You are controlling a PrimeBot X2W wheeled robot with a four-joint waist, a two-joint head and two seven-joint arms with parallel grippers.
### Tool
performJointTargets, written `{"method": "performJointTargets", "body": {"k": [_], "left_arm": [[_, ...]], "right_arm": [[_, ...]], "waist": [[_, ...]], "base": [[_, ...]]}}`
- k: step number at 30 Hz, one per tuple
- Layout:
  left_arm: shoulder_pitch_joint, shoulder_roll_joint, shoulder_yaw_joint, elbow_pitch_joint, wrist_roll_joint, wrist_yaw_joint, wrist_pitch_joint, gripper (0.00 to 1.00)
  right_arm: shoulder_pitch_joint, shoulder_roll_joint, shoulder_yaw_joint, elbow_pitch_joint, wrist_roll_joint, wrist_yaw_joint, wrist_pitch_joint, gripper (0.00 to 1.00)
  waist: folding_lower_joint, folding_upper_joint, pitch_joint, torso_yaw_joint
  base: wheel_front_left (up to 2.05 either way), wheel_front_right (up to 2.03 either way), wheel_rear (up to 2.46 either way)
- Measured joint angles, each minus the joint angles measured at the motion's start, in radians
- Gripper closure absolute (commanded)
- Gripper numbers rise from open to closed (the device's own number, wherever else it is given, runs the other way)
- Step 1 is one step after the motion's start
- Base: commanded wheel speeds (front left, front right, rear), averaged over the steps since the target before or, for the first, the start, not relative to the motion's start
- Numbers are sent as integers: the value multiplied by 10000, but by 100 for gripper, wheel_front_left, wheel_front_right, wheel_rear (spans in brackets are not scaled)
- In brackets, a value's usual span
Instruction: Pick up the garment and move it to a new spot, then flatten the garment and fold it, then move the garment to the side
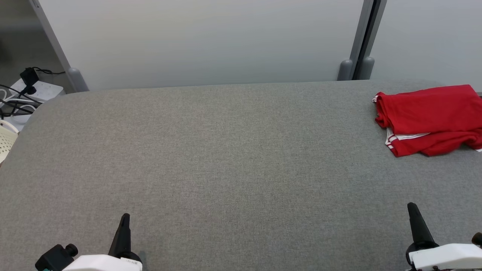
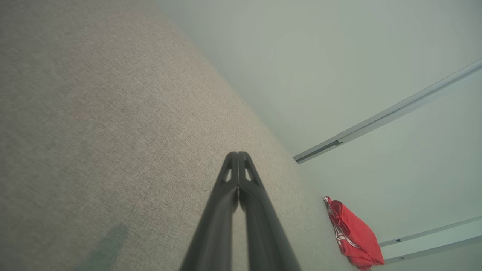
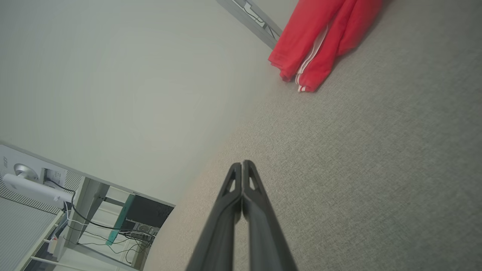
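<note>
- The red fabric garment (image 1: 429, 116), edged with white-striped trim, lies in a compact, layered bundle at the far right of the grey cloth-covered table (image 1: 226, 158), close to the back edge and partly cut off by the right border of the head view.
- Its shape reads as folded rather than spread or crumpled: a flat upper layer over a lower one, with the trimmed hems stacked at its left end. The fold is loose, not crisp.
- The left tool (image 1: 125, 217) sits low at the near left of the table, its two dark fingers pressed together and holding nothing; its wrist view shows the same closed tips (image 2: 238, 154) over bare cloth, the garment (image 2: 352, 233) well apart.
- The right tool (image 1: 412, 206) sits at the near right, likewise pressed together and empty (image 3: 243, 163), with the garment (image 3: 312, 41) ahead of it and not touched.
- Judged from this layout, moving, flattening, folding and setting aside all appear done, with both arms in a rest pose.
- Little seems left, beyond perhaps tidying the fold.
</note>
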Motion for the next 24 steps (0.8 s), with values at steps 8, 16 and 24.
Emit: {"method": "performJointTargets", "body": {"k": [8, 16, 24], "left_arm": [[-132, 2, 130, 33, -918, -173, 236, 100], [-325, 2, 234, 81, -1889, -284, 428, 100], [-369, 6, 343, 113, -2696, -424, 686, 100]], "right_arm": [[-174, 17, -94, 23, 882, 0, 253, 100], [-196, 33, -232, 46, 1795, -2, 472, 100], [-329, 36, -336, 58, 2546, -2, 675, 100]], "waist": [[0, 0, 53, 44], [0, 0, 105, 87], [0, 0, 150, 125]], "base": [[0, 0, 0], [0, 0, 0], [0, 0, 0]]}}
